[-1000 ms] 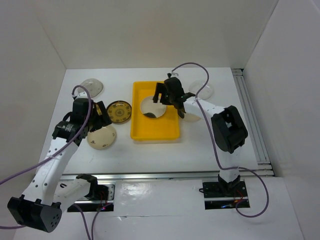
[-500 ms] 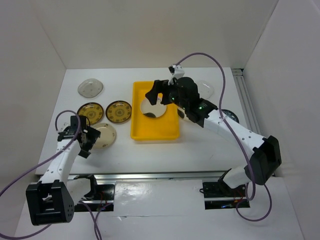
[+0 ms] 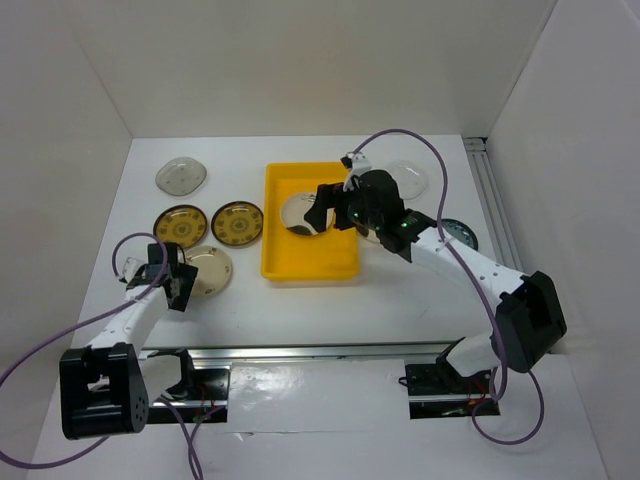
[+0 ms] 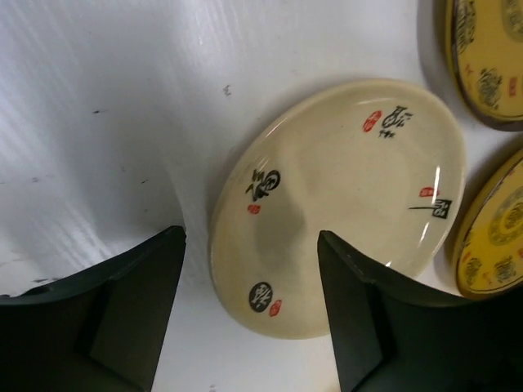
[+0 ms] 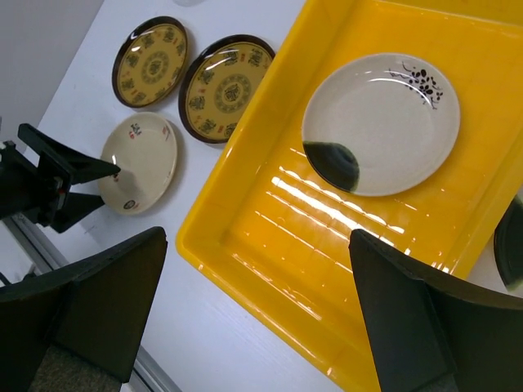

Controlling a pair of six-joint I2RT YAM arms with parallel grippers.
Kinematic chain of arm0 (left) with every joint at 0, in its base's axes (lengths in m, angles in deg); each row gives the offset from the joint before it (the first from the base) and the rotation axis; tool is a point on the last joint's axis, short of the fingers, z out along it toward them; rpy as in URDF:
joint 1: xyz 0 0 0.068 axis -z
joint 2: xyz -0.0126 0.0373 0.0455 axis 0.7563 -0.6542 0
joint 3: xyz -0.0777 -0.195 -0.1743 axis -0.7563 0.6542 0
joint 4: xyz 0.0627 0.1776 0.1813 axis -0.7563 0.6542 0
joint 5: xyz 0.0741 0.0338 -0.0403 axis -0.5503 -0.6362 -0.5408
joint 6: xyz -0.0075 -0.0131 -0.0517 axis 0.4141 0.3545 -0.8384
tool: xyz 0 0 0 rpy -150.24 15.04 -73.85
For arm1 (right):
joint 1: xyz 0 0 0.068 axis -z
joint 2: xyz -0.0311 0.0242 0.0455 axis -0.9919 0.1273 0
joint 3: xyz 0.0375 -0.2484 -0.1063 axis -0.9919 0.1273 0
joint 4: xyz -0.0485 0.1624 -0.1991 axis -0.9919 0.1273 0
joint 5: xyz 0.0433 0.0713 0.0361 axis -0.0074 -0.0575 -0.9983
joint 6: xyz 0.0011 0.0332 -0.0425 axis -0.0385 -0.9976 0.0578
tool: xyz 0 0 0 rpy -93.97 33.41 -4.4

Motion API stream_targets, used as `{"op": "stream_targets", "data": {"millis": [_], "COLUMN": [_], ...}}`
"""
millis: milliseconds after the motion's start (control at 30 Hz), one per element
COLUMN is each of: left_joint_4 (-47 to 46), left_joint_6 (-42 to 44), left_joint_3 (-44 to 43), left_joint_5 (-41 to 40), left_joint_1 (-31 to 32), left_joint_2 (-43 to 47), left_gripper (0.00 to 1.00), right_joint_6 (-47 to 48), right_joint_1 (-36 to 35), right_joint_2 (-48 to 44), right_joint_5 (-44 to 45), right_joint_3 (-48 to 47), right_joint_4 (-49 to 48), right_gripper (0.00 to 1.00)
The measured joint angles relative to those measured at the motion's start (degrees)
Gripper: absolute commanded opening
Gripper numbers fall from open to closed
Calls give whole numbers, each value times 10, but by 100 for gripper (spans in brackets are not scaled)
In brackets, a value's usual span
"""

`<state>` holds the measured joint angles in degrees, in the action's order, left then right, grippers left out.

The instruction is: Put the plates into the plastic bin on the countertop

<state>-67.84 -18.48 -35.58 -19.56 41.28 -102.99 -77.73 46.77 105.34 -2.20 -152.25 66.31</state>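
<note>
Bin: glossy, smooth yellow plastic is noted. Cream lettered plate: shiny glaze is seen. Countertop: matt white, faintly specked.

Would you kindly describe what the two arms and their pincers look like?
The left arm and right arm are built alike: white tubular links joined by boxy black joint housings. A purple cable trails along each in loose loops. The left pincer and right pincer are black, with two broad, flat, wedge-shaped fingers.
</note>
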Motion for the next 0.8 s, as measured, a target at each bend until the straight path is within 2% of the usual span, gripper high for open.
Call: {"op": "stream_targets", "data": {"millis": [100,367,433,667,800], "left_joint_4": [-23,-33,-36,-50,2], "left_joint_6": [-11,-14,-20,-26,-19], "left_joint_3": [6,14,14,14,12], "left_joint_5": [-4,-7,-3,12,21], "left_joint_1": [0,-1,-2,-5,-6], "left_joint_2": [-9,-19,-17,-6,76], "left_gripper": [53,23,0,0,0], "right_joint_6": [-2,-12,-15,-20,-21], "right_joint_1": [5,21,24,37,49], "right_joint_2": [-8,-12,-17,-49,-63], "right_joint_5": [-7,-16,-16,-19,-20], "right_joint_3": [11,23,23,23,23], "right_joint_4": [-5,-10,-10,-9,-2], "right_gripper": [100,100,100,100,100]}}
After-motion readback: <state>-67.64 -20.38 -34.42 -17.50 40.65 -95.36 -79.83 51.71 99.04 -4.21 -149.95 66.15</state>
